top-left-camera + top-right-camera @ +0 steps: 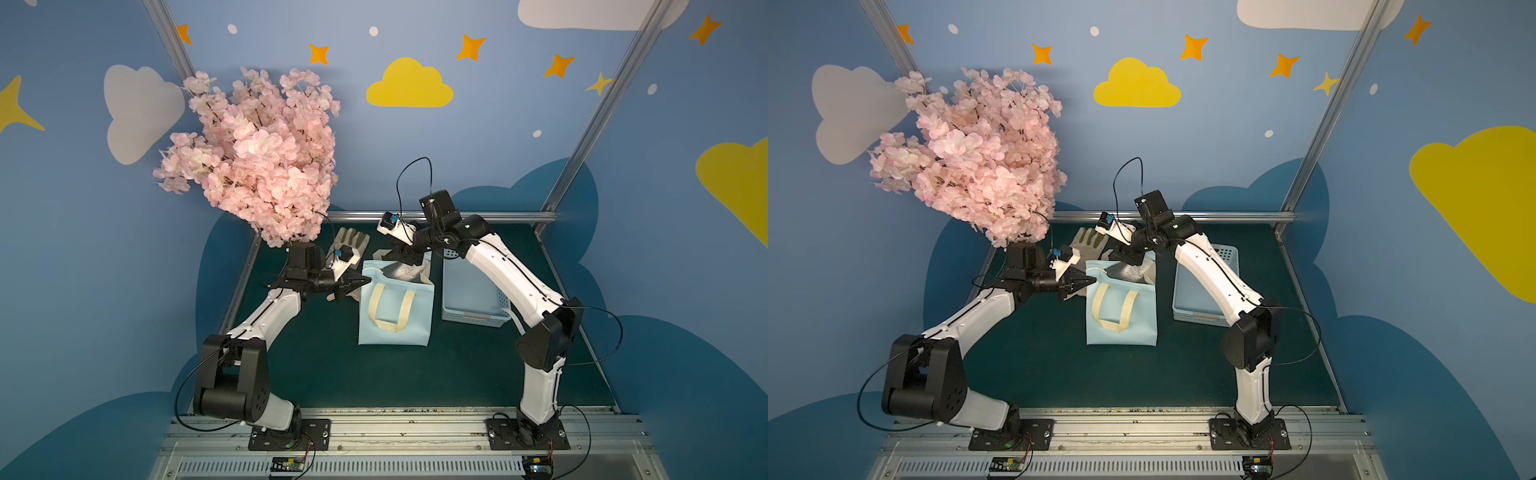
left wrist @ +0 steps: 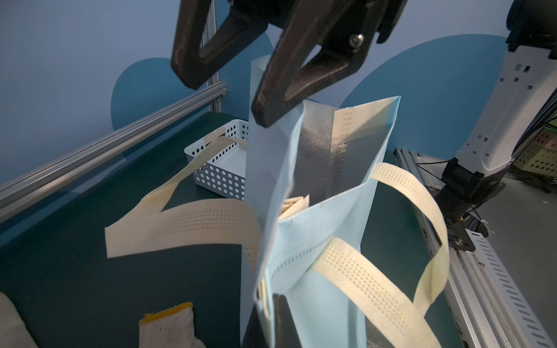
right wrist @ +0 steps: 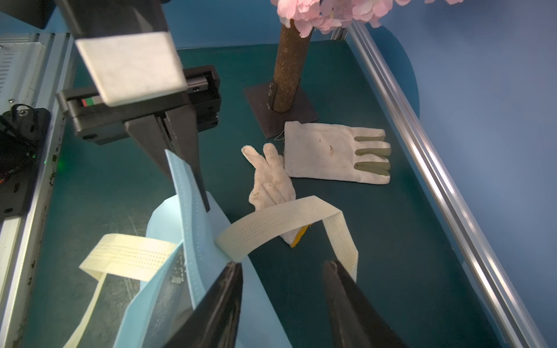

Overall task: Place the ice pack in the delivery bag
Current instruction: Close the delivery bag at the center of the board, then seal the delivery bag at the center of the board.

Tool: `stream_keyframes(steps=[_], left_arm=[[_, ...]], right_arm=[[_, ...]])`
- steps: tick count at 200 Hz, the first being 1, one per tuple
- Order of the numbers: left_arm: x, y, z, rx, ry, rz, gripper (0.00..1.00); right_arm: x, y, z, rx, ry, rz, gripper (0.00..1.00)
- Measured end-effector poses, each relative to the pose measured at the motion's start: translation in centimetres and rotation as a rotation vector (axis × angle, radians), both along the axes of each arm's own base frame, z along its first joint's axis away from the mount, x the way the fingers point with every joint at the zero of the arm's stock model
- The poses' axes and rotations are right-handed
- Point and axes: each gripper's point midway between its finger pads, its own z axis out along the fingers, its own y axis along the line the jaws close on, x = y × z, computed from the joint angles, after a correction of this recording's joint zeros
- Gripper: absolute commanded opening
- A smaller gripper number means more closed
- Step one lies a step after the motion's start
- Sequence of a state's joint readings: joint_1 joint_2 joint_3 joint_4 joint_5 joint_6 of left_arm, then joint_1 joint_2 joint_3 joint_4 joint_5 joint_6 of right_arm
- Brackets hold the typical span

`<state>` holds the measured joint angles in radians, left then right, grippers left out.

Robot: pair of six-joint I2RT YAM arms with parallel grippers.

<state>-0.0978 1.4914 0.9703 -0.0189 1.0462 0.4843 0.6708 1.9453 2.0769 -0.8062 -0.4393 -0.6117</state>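
Blue cloud walls [image 1: 498,145], green mat [image 1: 395,374]; left gripper [image 1: 366,281] clamps the bag [image 1: 395,320] rim, right gripper [image 3: 283,264] hangs over its mouth, jaws apart.

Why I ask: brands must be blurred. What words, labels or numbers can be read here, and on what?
No text can be read.
The delivery bag, basket, canvas glove, knit glove: no print shows.
White mark on the right arm: too small to read.
Circuit board at the front edge: markings too small.
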Motion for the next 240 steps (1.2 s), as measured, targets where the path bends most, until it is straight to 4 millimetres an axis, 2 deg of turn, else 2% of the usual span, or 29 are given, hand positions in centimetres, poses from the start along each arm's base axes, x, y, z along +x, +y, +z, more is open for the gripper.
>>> stream_keyframes(steps=[30,48,80,111,146,176,202,225,240], left_arm=[[0.2,0.0,-0.1,0.006,-0.014,0.019,0.03],[0.2,0.0,0.0,0.01,-0.027,0.028,0.03],[-0.1,0.0,-0.1,0.031,-0.061,0.054,0.03],[-0.9,-0.1,-0.2,0.055,-0.113,0.088,0.03],[-1.2,-0.3,-0.6,0.075,-0.155,0.123,0.03],[-1.0,-0.2,-0.6,0.082,-0.175,0.163,0.02],[-0.9,0.0,-0.5,0.086,-0.179,0.188,0.03],[-1.0,0.1,-0.4,0.088,-0.18,0.197,0.03],[-1.1,0.2,-0.4,0.088,-0.179,0.201,0.03]], right_arm=[[-1.3,0.6,-0.3,-0.011,0.023,0.026,0.55],[-1.4,0.7,-0.5,-0.022,0.02,0.019,0.59],[-0.4,0.0,0.0,-0.037,-0.008,-0.025,0.85],[1.1,-2.8,2.3,-0.006,-0.041,-0.082,0.98],[1.4,-6.4,5.7,0.041,-0.061,-0.128,0.98],[-1.7,-8.5,6.5,0.069,-0.024,-0.116,0.98],[-5.2,-10.2,6.3,0.101,0.029,-0.1,0.98],[-8.5,-11.9,4.5,0.133,0.071,-0.112,0.98],[-10.1,-12.7,2.5,0.146,0.102,-0.125,0.98]])
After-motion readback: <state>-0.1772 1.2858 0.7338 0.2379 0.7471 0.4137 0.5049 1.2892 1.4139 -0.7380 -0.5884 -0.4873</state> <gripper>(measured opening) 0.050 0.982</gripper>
